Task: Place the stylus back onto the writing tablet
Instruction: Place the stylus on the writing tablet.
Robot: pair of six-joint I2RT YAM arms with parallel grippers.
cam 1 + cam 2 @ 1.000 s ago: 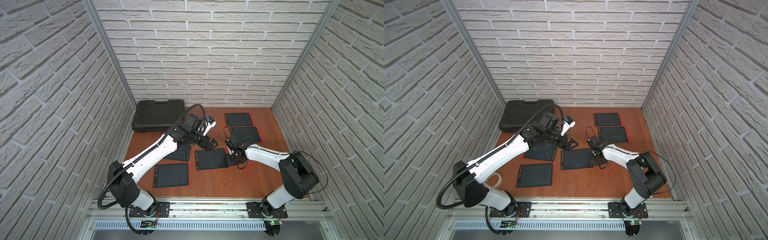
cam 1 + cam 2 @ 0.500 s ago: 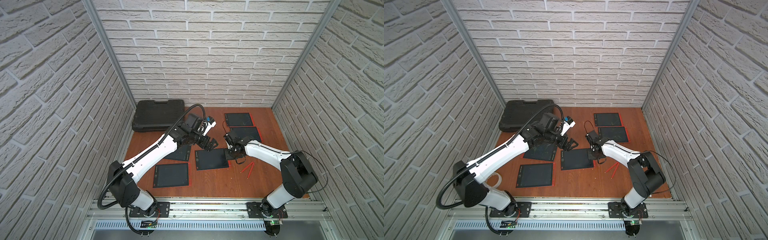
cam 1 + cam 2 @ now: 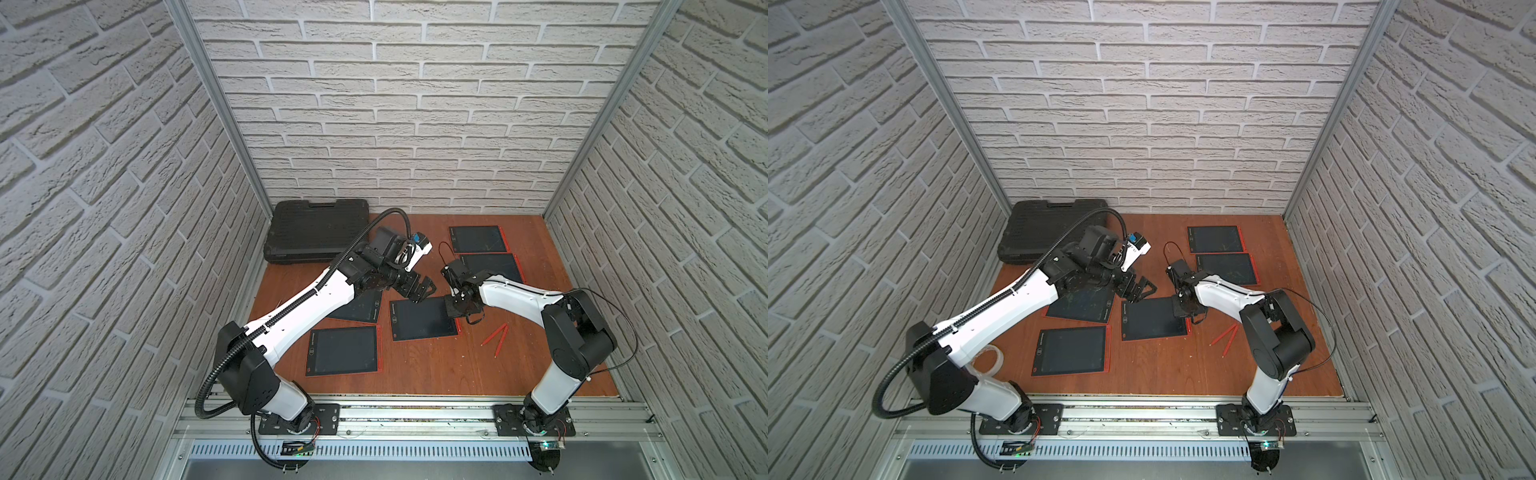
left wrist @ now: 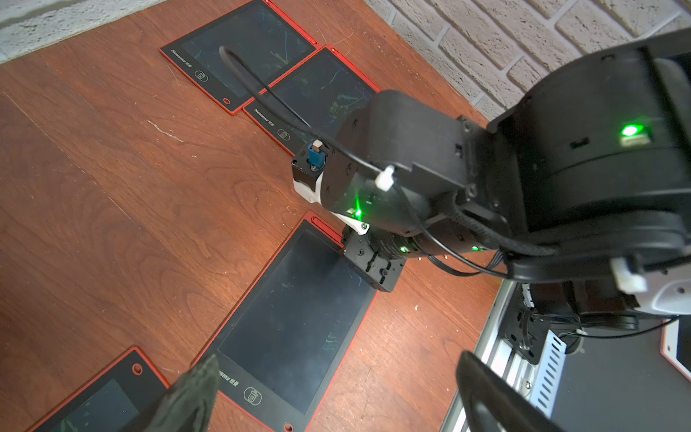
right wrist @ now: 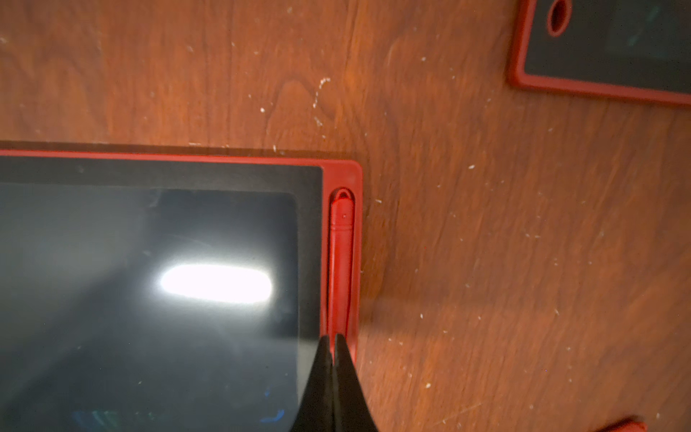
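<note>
The writing tablet (image 3: 422, 318) (image 3: 1152, 318), black with a red frame, lies flat mid-table. A red stylus (image 5: 341, 262) lies along the slot in its red side edge. My right gripper (image 5: 332, 338) (image 3: 455, 309) is shut, its tips together and resting on top of the stylus with nothing between them. My left gripper (image 3: 419, 291) (image 4: 336, 359) hangs open and empty over the tablet's (image 4: 295, 321) far left corner, well above it.
Two loose red styluses (image 3: 496, 334) lie right of the tablet. Other tablets lie at the back right (image 3: 478, 239) (image 3: 494, 266), under the left arm (image 3: 357, 305) and at the front left (image 3: 343, 351). A black case (image 3: 316, 230) sits at the back left.
The right gripper has shifted slightly toward the back along the tablet's right edge, and its jaws have closed the last bit. The left arm has not moved.
</note>
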